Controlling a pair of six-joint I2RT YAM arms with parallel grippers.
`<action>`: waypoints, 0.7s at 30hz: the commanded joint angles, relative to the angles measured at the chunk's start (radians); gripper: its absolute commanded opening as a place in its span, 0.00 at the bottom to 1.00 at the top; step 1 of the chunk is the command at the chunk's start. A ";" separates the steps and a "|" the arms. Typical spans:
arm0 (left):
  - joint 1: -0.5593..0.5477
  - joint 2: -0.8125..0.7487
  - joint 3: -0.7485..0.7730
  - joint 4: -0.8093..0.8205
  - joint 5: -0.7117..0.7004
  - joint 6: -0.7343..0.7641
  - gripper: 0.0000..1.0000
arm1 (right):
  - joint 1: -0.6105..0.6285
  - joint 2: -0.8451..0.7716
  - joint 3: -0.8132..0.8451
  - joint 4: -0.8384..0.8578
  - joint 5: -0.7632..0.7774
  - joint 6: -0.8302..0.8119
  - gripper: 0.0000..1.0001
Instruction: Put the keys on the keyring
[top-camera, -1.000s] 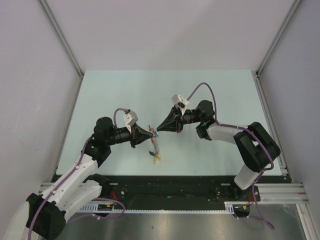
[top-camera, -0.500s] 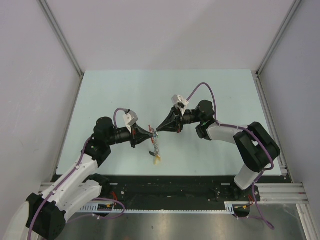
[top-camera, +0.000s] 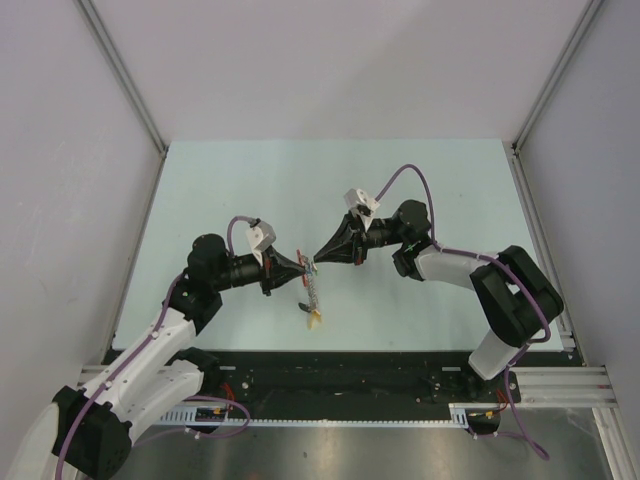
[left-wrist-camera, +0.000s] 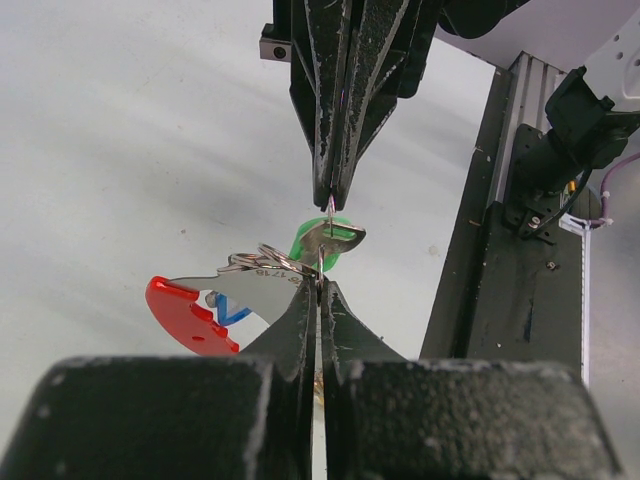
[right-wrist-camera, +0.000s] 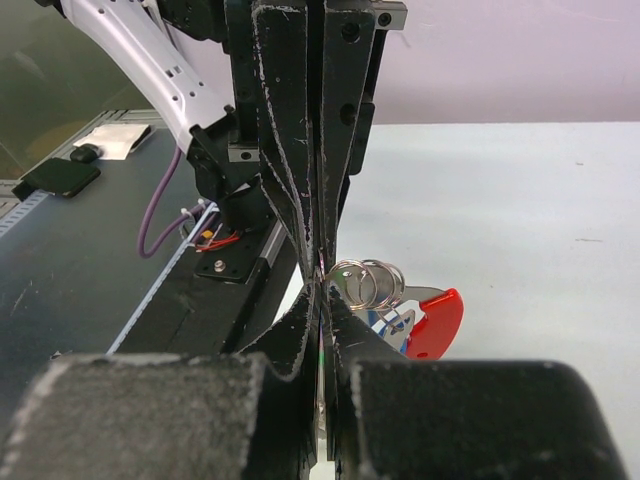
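Pale bench (left-wrist-camera: 120, 150) lies beneath. Nearest, the left pincer (left-wrist-camera: 320, 285) is clamped together on the keyring (left-wrist-camera: 262, 265). Its red segment hangs to the left. Just beyond sits the green key (left-wrist-camera: 335, 238), touching the thin wire loop. Farthest, the right pincer (left-wrist-camera: 330, 200) pinches that same loop.

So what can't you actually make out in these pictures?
- Top view: the keyring is tiny; little on it can be told apart.
- Left wrist view: whether the green key is threaded on yet; the right gripper's tips crowd that spot. Only a sliver of the blue key shows from behind the keyring.
- Right wrist view: the right gripper blocks the green key.
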 joint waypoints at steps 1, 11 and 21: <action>-0.003 -0.016 0.003 0.046 0.011 -0.004 0.01 | 0.003 -0.031 0.032 0.020 -0.001 -0.004 0.00; -0.003 -0.016 0.001 0.052 0.020 -0.004 0.00 | 0.005 -0.035 0.034 -0.057 0.016 -0.061 0.00; -0.003 -0.015 0.001 0.055 0.020 -0.007 0.00 | 0.009 -0.040 0.034 -0.057 0.004 -0.064 0.00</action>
